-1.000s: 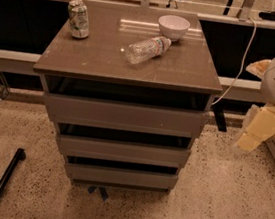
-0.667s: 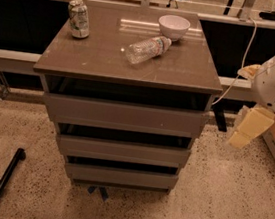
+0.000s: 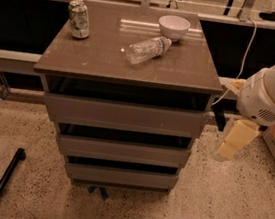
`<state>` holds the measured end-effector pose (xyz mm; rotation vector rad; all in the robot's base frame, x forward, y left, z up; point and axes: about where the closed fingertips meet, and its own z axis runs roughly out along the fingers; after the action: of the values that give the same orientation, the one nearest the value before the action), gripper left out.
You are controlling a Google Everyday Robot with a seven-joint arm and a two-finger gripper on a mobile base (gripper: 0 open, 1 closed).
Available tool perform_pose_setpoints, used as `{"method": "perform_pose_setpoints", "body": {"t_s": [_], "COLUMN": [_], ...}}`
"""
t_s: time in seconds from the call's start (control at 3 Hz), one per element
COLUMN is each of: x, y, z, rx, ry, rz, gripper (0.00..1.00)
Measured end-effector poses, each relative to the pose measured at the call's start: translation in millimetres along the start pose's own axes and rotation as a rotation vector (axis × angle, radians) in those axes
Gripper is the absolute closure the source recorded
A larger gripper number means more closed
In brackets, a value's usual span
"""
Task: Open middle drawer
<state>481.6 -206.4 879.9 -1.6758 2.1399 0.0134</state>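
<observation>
Grey-brown cabinet (image 3: 84,56), three drawers including the middle drawer (image 3: 122,151), bears one can (image 3: 79,19), bottle (image 3: 148,49), bowl (image 3: 173,27); gripper (image 3: 231,144) right, state unclear.

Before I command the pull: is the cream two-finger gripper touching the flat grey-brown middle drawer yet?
Apart. The camera view shows speckled floor between the gripper, right of the cabinet, and the middle drawer.

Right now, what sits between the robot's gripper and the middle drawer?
Nothing: in the camera view only bare floor separates the gripper, right of the cabinet, from the middle drawer.
</observation>
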Motion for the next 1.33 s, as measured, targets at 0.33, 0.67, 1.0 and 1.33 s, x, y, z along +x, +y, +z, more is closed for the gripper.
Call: {"method": "perform_pose_setpoints", "body": {"t_s": [0.33,0.67,1.0,1.33], "x": [1,8,9,13], "y": [17,28,27,32], "z": [50,104,110,128], "rx": [-0.049,-0.091,-0.091,-0.079], "ry": [-0.039,-0.117,-0.122,-0.112], "rz": [-0.026,-0.035,-0.039,-0.012], "gripper": [0.0,0.0,0.0,0.0]}}
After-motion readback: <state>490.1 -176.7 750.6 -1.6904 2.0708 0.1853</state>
